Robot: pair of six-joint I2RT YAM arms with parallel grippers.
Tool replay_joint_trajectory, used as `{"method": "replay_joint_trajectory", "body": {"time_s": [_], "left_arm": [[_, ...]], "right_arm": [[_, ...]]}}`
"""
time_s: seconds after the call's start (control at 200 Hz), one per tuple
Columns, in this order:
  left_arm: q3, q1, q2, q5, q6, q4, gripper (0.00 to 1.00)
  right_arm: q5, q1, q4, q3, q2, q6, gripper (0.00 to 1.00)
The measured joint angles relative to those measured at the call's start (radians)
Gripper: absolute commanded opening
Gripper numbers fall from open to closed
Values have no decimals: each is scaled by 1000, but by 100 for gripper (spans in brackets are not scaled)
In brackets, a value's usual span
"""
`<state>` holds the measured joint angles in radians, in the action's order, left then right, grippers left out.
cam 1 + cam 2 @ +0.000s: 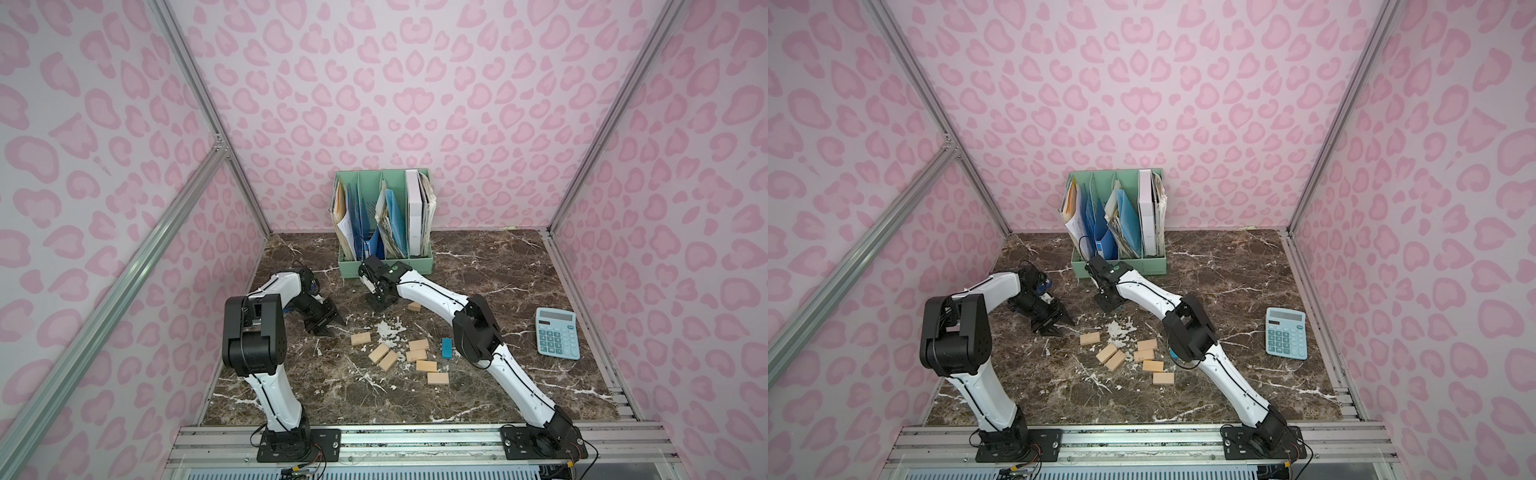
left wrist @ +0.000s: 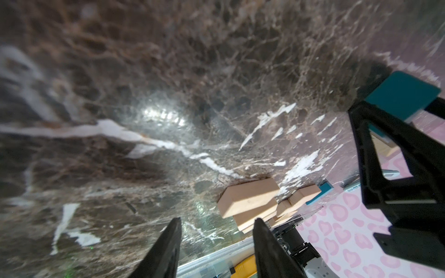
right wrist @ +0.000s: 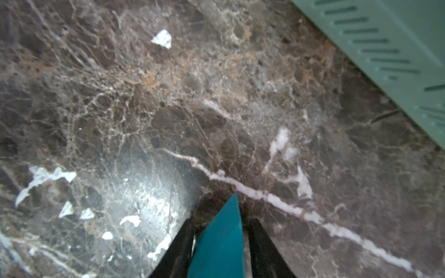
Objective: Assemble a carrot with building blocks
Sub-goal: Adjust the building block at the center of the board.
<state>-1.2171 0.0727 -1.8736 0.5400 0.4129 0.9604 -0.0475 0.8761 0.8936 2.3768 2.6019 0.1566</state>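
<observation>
The right arm (image 1: pixel 432 293) stretches far forward with its elbow raised and its wrist bent straight down. The right gripper (image 1: pixel 379 305) is clamped on the teal triangle (image 3: pixel 218 240) just over the marble table (image 1: pixel 478 266), at twelve o'clock from the loose tan blocks (image 1: pixel 417 345). The left arm (image 1: pixel 274 291) folds low at their ten o'clock, with the left gripper (image 1: pixel 328 322) parted, empty and angled toward them.

Calculator (image 1: pixel 557 338) right of building blocks (image 1: pixel 417 355)
</observation>
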Motion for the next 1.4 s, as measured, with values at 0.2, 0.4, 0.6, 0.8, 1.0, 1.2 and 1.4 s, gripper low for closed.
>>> {"method": "replay_joint_trajectory", "body": {"time_s": [0.2,0.4,0.6,0.8,1.0,1.2,1.4], "left_arm": [[-1,0,-6,1,1,-4,50],[-1,0,-6,3,4,-6,50],[-1,0,-6,5,6,-11,50],[-1,0,-6,8,8,-11,50],[-1,0,-6,7,9,-15,50],[-1,0,-6,7,11,-15,50],[-5,0,2,7,11,-8,50]], "right_arm": [[0,0,0,-37,-21,-31,40],[0,0,-6,-110,-65,-48,39],[0,0,-11,-138,-82,-44,35],[2,0,-11,-138,-82,-28,56],[-8,1,-7,-129,-94,-25,85],[-41,-23,32,-78,-176,11,76],[-14,-147,2,-397,-418,150,57]]}}
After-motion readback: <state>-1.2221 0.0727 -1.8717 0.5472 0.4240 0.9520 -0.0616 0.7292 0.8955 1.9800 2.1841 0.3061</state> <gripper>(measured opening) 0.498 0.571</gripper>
